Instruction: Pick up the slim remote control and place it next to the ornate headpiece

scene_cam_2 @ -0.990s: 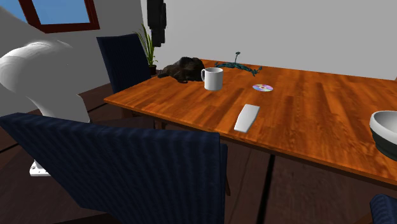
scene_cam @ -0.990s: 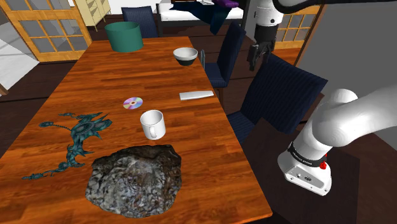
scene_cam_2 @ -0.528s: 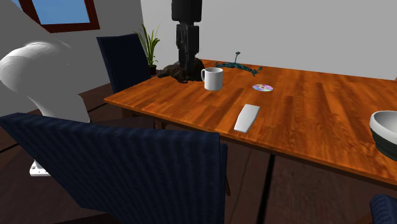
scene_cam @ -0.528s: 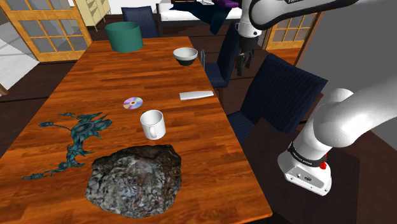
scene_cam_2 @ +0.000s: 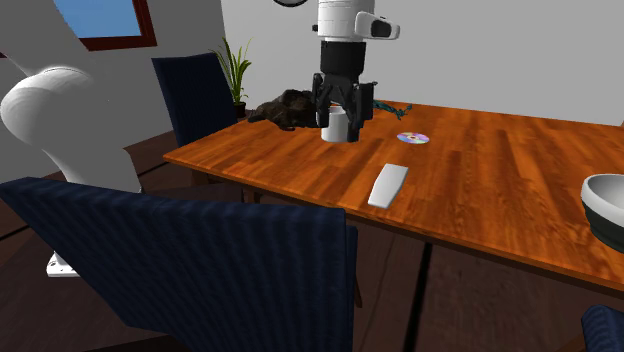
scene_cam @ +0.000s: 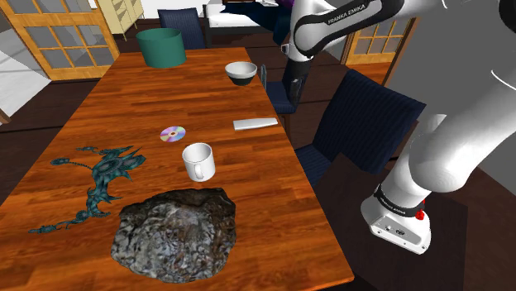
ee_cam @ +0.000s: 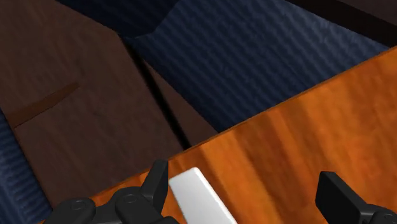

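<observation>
**Ana:** What's the setting?

**Ben:** A long, glossy wooden table [scene_cam: 124, 107] on a dark plank floor [ee_cam: 76, 127]. Navy chairs [scene_cam: 364, 116] stand along its edge. Glazed doors [scene_cam: 50, 37] with wood frames stand beyond the far end, and a potted plant [scene_cam_2: 234, 70] stands against a grey wall [scene_cam_2: 480, 50].

**Ana:** Any containers?

**Ben:** A green bin [scene_cam: 160, 48] stands upright at the far end, and I cannot see into it. Nearer is a bowl [scene_cam: 241, 73], dark outside and white inside. A white mug [scene_cam: 198, 161] stands mid-table, just beside a shiny disc [scene_cam: 173, 134].

**Ana:** Where's the remote [scene_cam: 255, 124]?

**Ben:** It lies flat near the table's edge on the shoulder view's right, between bowl and mug. It is a slim, pale slab. The teal headpiece [scene_cam: 103, 178] lies well apart from it across the table, beside a dark rocky lump [scene_cam: 175, 231].

**Ana:** And the gripper [ee_cam: 242, 181]?

**Ben:** It hangs over that table edge with its fingers [ee_cam: 156, 181] spread wide, clasping nothing. In the wrist view, one end of the remote shows below and between them.

**Ana:** Any writing?

**Ben:** "FRANKA EMIKA" on the arm [scene_cam: 346, 12].
</observation>
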